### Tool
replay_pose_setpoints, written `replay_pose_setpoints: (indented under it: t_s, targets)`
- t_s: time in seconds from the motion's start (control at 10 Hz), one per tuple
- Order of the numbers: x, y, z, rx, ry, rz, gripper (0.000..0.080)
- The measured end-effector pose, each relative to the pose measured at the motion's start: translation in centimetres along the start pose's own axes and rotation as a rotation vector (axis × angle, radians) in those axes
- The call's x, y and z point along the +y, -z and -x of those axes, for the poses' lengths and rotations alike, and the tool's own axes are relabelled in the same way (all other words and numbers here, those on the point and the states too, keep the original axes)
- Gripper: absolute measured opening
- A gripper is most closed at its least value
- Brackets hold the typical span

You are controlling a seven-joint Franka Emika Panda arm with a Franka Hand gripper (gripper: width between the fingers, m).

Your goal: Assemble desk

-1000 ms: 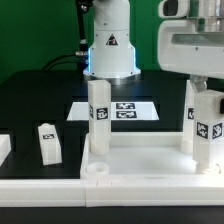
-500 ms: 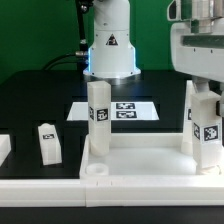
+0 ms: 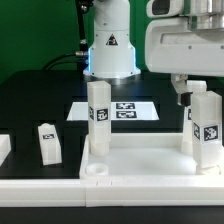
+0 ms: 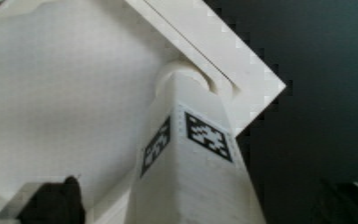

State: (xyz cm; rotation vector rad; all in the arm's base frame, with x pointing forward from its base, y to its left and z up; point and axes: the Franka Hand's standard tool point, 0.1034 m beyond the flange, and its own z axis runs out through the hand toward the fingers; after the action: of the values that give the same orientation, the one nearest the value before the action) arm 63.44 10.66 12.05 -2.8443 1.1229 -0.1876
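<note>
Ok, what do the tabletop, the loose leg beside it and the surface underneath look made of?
Tabletop: apparently white moulded plastic, matte; the thick rim and round corner socket suggest it. Loose leg: same white plastic look, smooth faces, printed black-and-white tag. Table: black and matte, no reflections; cloth or mat, cannot tell.

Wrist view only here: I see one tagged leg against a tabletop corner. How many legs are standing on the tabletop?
Observer: Three, all upright on the tabletop: the first leg toward the exterior view's left, the other two toward its right.
Operator: Any leg off the tabletop?
Observer: A loose leg lies on the black table, at the exterior view's left, apart from the tabletop.
Operator: What's behind?
Observer: The marker board lies flat behind the tabletop.
</note>
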Motion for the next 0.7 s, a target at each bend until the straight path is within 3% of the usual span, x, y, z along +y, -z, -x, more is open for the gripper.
replay_pose_setpoints:
  t_s: [0.3,0.5,0.6,0.7]
  targets:
    - [-0.28,0.52,-0.82,0.023,0.438,0.016,0.0648]
    - [-0.33,0.41,-0.68,0.021,0.437,0.017,0.0648]
    - [-0.28,0.40,-0.73,0.021,0.436,0.017,0.0533]
    - [-0.27,0.39,-0.73,0.020,0.412,0.016,0.0533]
